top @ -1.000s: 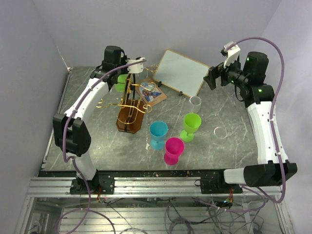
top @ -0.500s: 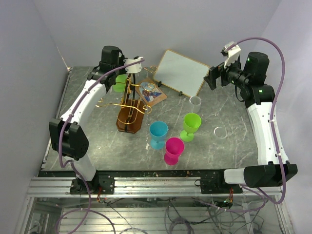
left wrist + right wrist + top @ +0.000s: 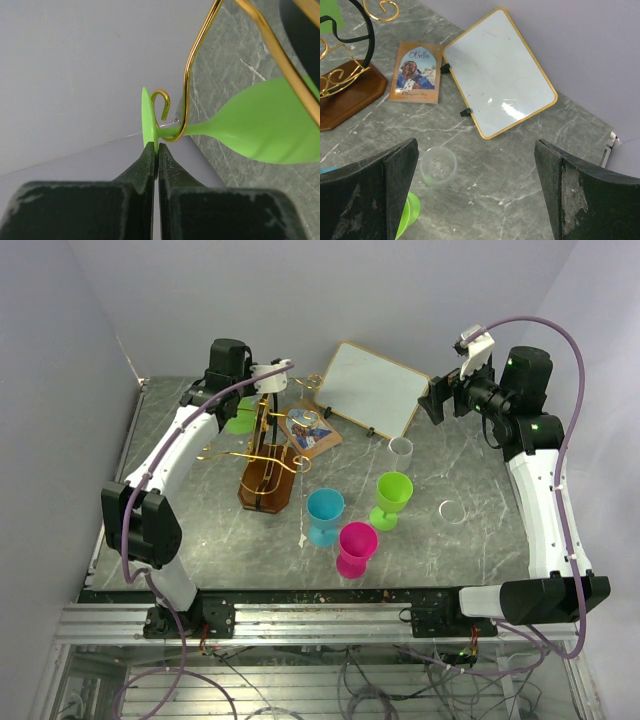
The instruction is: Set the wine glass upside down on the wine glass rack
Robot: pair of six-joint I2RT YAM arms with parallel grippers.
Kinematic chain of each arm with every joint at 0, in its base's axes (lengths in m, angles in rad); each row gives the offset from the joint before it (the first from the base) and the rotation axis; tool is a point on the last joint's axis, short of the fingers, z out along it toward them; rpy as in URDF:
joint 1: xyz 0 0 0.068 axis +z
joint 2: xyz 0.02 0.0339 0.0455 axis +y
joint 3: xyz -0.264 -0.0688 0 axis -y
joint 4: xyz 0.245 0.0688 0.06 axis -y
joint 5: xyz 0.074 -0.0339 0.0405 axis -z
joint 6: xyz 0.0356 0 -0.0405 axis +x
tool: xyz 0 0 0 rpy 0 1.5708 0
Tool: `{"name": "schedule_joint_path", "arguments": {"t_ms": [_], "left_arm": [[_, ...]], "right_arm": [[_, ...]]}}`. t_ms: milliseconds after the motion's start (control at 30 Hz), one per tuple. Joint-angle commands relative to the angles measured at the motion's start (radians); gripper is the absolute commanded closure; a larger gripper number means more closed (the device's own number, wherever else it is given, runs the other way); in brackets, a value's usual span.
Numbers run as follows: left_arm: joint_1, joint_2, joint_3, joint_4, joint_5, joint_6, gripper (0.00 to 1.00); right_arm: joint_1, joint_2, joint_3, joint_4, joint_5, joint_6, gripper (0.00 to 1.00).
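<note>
Over the last sec the left gripper (image 3: pixel 262 390) and the lime-green plastic wine glass (image 3: pixel 240 418) have been shifted slightly leftward beside the gold wire rack (image 3: pixel 266 468) w/ its dark wooden base. The arm's elbow has been swung left too. The right gripper (image 3: pixel 432 400) has not been moved & is held spread wide, nothing in it. This is read as the stem being slid along a rack arm. Hanging is judged nearly done, w/ release not yet made.

From the top cam only a green patch against the gold wires is given, so whether the stem is seated can't be told there. In the left wrist cam the jaws are seen clenched on the edge of the glass's flat foot. The stem is seen lying in a scroll-ended wire hook (image 3: pixel 162 100), w/ the bowl on the far side of it. By the right wrist cam are added a gold-framed white board (image 3: pixel 500 75), a picture card (image 3: pixel 415 72) & a small clear cup (image 3: pixel 438 166).
</note>
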Motion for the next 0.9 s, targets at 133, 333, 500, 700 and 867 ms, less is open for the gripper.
{"name": "schedule_joint_path", "arguments": {"t_ms": [133,333,500,700,867], "left_arm": [[0.023,0.045,0.065,0.007,-0.067,-0.037,0.93],[0.026,0.070,0.095,0.003,-0.056,-0.048,0.93],[0.027,0.095,0.125,-0.004,-0.045,-0.059,0.93],[0.026,0.110,0.147,-0.008,-0.020,-0.083,0.93],[0.022,0.113,0.148,-0.011,0.007,-0.090,0.93]], "right_arm": [[-0.006,-0.003,-0.004,0.020,-0.008,0.005,0.00],[-0.006,-0.001,-0.009,0.022,-0.007,0.006,0.00],[-0.008,-0.003,-0.010,0.022,-0.005,0.006,0.00],[-0.011,-0.006,-0.010,0.022,-0.007,0.007,0.00],[-0.015,-0.007,-0.014,0.025,-0.009,0.008,0.00]]}}
